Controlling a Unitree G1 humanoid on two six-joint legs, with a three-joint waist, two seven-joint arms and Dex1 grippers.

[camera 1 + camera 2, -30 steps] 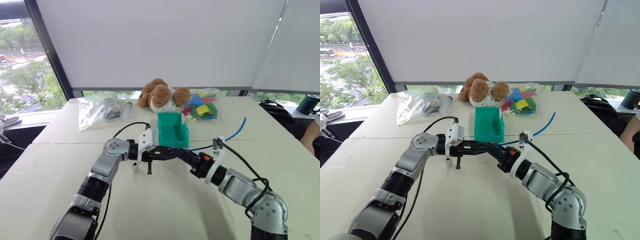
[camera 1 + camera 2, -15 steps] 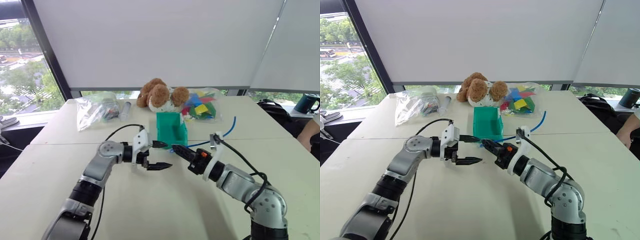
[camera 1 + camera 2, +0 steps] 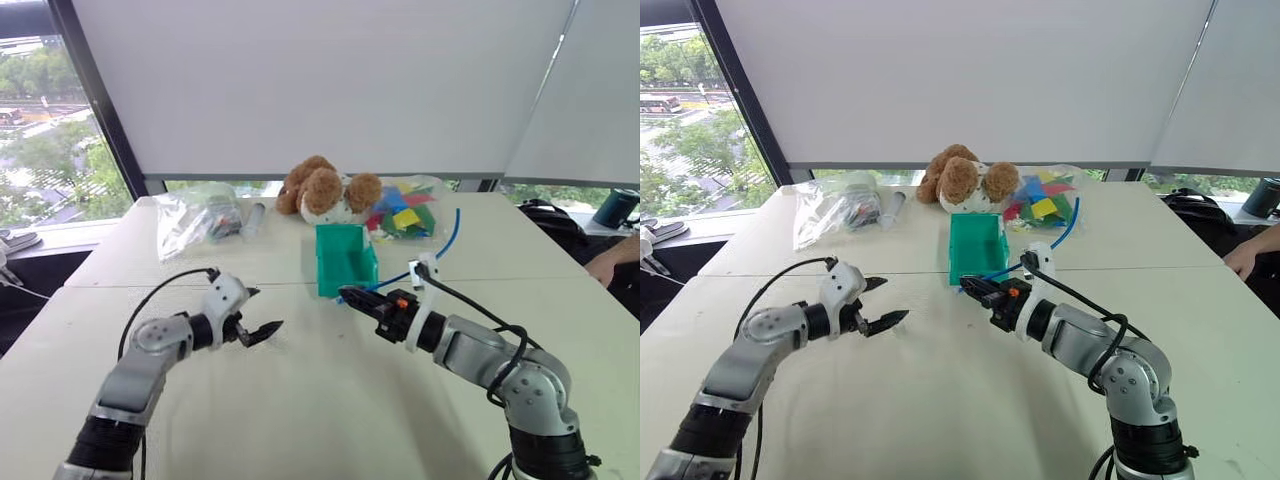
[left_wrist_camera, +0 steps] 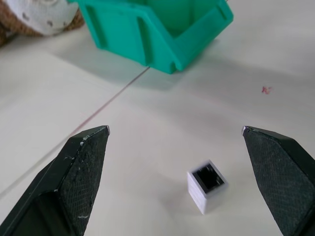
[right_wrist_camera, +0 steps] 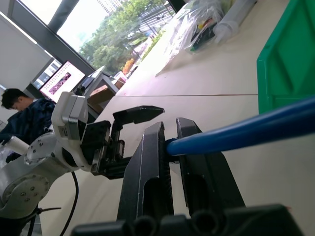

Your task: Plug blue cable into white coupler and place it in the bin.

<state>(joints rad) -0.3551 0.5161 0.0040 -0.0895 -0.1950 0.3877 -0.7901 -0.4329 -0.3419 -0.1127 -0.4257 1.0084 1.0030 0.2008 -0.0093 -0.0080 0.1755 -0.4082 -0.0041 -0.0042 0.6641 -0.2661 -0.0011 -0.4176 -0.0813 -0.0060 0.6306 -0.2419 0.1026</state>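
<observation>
My right gripper (image 3: 345, 294) is shut on the end of the blue cable (image 3: 452, 238), just in front of the teal bin (image 3: 345, 260). From the fingers the cable arcs up and back to the right. In the right wrist view the cable (image 5: 246, 130) is pinched between the two black fingers. My left gripper (image 3: 265, 310) stands open low over the table, apart from and to the left of the right one. The left wrist view shows the white coupler (image 4: 206, 185) on the table between the open fingers, untouched, its dark socket facing the camera.
Behind the bin lie a teddy bear (image 3: 325, 190), a bag of coloured blocks (image 3: 405, 212) and a clear bag (image 3: 195, 215) with a tube (image 3: 255, 213) beside it. A person's arm (image 3: 612, 262) rests at the table's right edge.
My left gripper has opened, let go of the cable and swung left and down, away from the right gripper. The right gripper still holds the cable near the bin.
</observation>
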